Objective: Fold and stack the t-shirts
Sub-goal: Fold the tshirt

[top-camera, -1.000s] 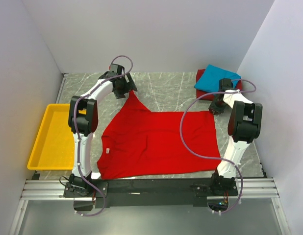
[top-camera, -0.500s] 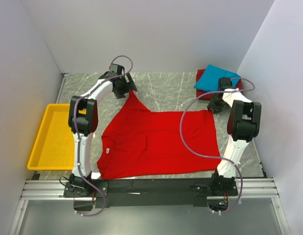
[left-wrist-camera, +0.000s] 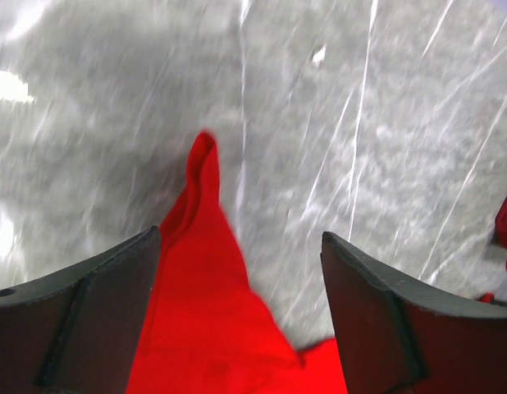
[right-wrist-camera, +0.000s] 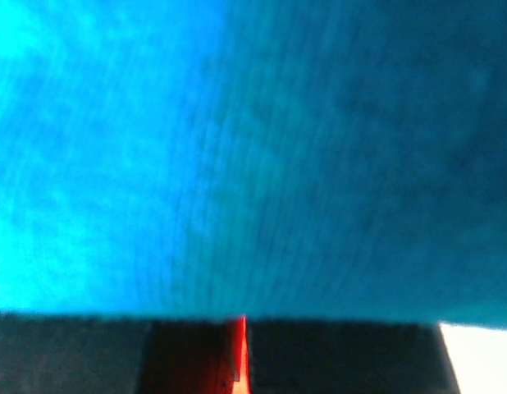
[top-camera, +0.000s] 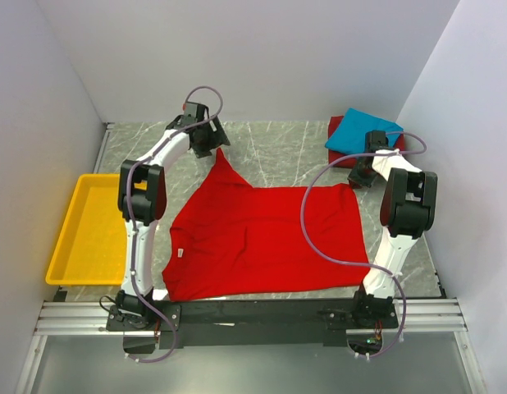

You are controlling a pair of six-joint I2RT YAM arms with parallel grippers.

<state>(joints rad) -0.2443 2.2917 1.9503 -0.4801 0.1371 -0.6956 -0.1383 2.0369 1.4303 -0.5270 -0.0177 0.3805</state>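
The bright red t-shirt [top-camera: 262, 238] lies spread on the marble table, with one corner drawn out to a point at the far left [top-camera: 222, 158]. My left gripper [top-camera: 212, 143] is open just beyond that point. In the left wrist view the red corner [left-wrist-camera: 196, 312] lies on the table between the spread fingers [left-wrist-camera: 89, 320]. My right gripper [top-camera: 358, 178] is at the shirt's far right corner, shut on a sliver of red cloth [right-wrist-camera: 239, 361]. The folded turquoise-blue shirt [top-camera: 362, 131] lies on the darker red one [top-camera: 335, 129] at the far right and fills the right wrist view [right-wrist-camera: 253, 148].
A yellow plastic tray [top-camera: 85, 230] sits at the table's left edge. White walls close in the back and both sides. Bare marble [top-camera: 278, 148] shows between the two grippers at the back.
My left gripper has drawn back a little from the shirt's pointed corner, which now lies free on the table. The right gripper and the shirt have stayed put.
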